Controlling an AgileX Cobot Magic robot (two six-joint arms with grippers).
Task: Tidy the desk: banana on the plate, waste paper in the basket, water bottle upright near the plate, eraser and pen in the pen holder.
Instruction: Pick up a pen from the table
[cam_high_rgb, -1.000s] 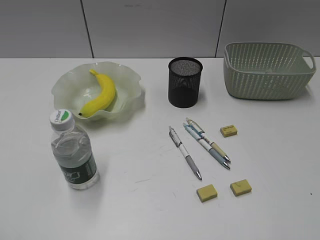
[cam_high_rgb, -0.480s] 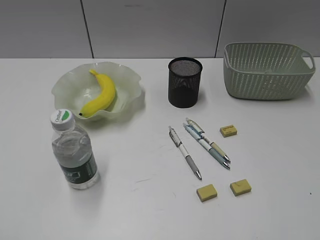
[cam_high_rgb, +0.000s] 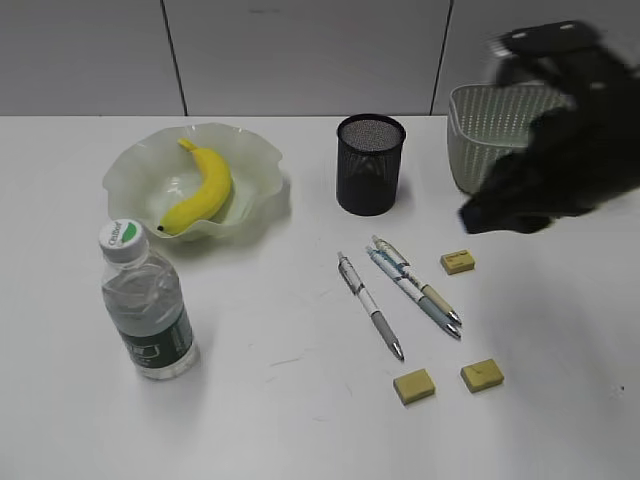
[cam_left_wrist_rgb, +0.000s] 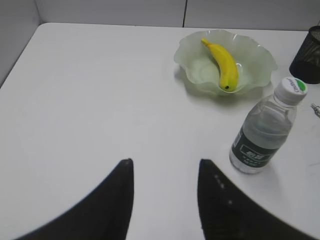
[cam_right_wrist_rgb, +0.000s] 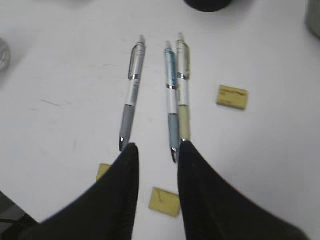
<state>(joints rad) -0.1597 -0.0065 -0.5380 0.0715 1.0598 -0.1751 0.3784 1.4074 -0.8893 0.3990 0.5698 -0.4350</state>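
pens (cam_right_wrist_rgb: 172, 95) closer from wrist

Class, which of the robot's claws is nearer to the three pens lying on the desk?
The right claw: it hangs to the right of the pens, its tips near the basket. The left claw hovers over bare desk beyond the water bottle.

Grey panelled wall (cam_high_rgb: 300, 55) behind; seams faint, perhaps.
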